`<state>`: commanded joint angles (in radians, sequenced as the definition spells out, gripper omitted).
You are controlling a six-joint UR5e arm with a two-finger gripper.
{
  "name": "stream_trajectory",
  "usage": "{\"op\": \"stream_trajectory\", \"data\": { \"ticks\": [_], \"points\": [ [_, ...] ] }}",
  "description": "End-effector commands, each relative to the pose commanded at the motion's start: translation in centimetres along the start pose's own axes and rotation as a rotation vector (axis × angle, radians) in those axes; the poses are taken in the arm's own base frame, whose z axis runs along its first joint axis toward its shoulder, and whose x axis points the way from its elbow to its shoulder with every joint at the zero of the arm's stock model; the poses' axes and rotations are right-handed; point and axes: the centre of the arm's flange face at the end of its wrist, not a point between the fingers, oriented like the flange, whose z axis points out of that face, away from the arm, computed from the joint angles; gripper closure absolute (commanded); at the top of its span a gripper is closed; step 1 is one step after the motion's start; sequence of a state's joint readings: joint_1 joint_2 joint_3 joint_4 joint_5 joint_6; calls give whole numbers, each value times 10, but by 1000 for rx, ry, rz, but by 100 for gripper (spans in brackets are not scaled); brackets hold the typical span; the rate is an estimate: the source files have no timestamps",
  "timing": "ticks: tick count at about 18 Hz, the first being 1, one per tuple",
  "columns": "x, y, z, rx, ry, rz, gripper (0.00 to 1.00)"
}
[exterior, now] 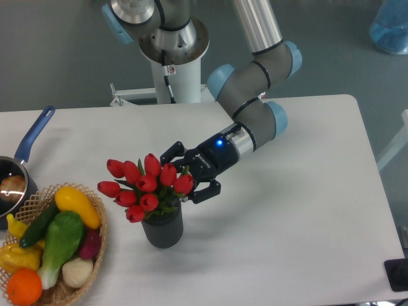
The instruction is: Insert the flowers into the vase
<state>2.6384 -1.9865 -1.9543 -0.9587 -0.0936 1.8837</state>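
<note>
Since the flowers (148,187) seem to be sitting in the vase (163,229) just in front of the gripper (191,173), whose fingers look spread apart, the gripper should be pulled straight back without brushing the buds.

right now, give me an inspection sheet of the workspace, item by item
surface: white table, no spills seen
job's things: flowers sit in the mouth of the vase, buds leaning left; vase upright
clutter: wicker basket of vegetables at front left; saucepan with blue handle at left edge
grippers: gripper open, fingers spread either side of the bunch just above the vase
cables: nothing seen on the table
surroundings: arm base behind the table; blue bag at top right; dark object at bottom right corner
</note>
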Motion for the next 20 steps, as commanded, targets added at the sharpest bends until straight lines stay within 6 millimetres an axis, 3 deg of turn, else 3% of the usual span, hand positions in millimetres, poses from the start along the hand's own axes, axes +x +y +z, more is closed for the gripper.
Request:
{"op": "stream_trajectory", "data": {
  "ticks": [4, 8, 12, 15, 20],
  "points": [
    [-4, -5, -8, -13, -11, 4, 0],
    [-5, -8, -31, -226, 9, 14, 0],
    [-25, -36, -65, -257, -62, -5, 0],
    [-45, -58, -103, -274, -131, 37, 0],
    [-61, -72, -166, -598, -194, 26, 0]
  ]
}}
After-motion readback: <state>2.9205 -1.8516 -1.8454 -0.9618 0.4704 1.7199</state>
